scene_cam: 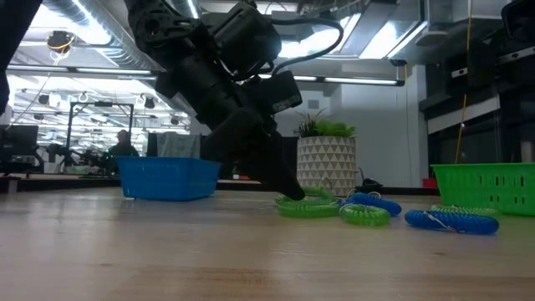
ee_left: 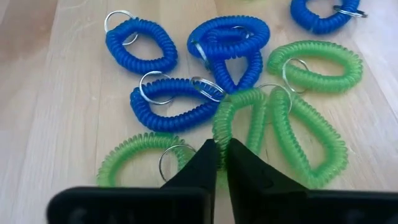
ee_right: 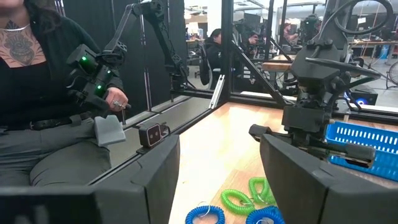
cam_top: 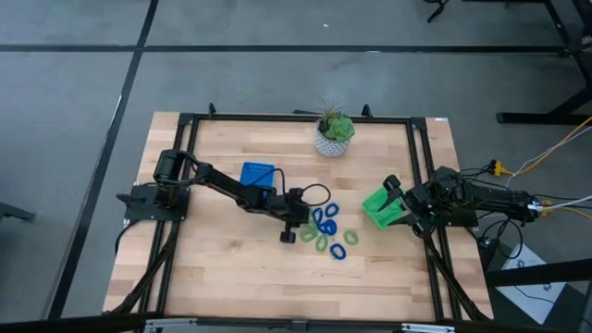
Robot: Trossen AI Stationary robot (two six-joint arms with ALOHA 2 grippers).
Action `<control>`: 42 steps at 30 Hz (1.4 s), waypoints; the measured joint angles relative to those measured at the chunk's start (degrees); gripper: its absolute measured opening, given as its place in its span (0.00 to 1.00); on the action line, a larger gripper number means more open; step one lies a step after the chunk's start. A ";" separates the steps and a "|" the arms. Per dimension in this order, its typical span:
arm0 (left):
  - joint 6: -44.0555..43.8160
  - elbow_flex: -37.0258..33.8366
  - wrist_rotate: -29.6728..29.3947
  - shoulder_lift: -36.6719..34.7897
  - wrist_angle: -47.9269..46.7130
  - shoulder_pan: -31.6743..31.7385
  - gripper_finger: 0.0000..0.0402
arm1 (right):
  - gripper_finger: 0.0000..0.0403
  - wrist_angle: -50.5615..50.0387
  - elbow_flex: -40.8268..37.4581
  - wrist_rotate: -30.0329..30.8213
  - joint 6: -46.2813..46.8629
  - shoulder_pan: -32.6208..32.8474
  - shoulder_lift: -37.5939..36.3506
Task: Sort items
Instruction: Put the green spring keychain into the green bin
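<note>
High view: the left hand (cam_top: 298,228) reaches to the middle of the tabletop (cam_top: 222,268), at the near edge of the pile of rings (cam_top: 328,231); the blue tray (cam_top: 259,175) lies behind its arm, the green tray (cam_top: 381,205) beyond the pile, just in front of the right hand (cam_top: 404,205). A potted plant (cam_top: 334,135) stands at the far edge.
Low view: the left hand comes down to the wood, its tips at a green ring (scene_cam: 308,206); other rings lie beside it toward the green tray.
Left wrist view: the fingers (ee_left: 199,168) are pinched together on the coil of a green ring (ee_left: 239,134) where it lies against a second green ring; its long axis runs straight away from the hand. Blue rings sit just beyond.
Right wrist view: the right hand waits part open and empty, facing the pile; a seated person shows beyond the frame.
Key relation: the left hand is on the pile; the green tray lies past it, nearer the right arm.
</note>
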 joint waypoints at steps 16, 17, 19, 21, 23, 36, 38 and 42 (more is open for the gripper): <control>-0.29 -0.02 -6.72 -14.27 -1.03 -0.55 0.06 | 0.55 0.02 0.00 0.00 -0.02 0.00 0.00; 0.17 -0.02 -8.05 -15.40 -1.30 -0.55 0.06 | 0.55 0.00 0.00 0.00 0.00 0.00 0.00; 1.56 -0.02 -10.72 -17.55 -1.68 -0.55 0.06 | 0.55 0.01 0.00 0.00 -0.01 0.00 0.00; 2.31 -0.01 -14.03 -19.64 -2.26 -0.55 0.06 | 0.55 -0.01 0.00 0.00 -0.01 0.00 0.00; 2.63 -0.02 -17.09 -21.52 -2.30 -0.46 0.06 | 0.55 0.02 0.00 0.00 0.00 0.00 0.00; 2.67 -0.02 -19.15 -26.16 -1.95 0.55 0.06 | 0.55 8.92 -0.02 -0.02 5.13 0.00 0.00; 2.66 -0.02 -19.28 -26.16 -1.75 0.55 0.06 | 0.55 9.73 -0.02 -0.02 6.37 0.00 0.00; 1.37 -0.01 -20.47 -26.11 0.01 0.74 0.06 | 0.55 9.97 -0.02 -0.01 8.87 0.00 0.00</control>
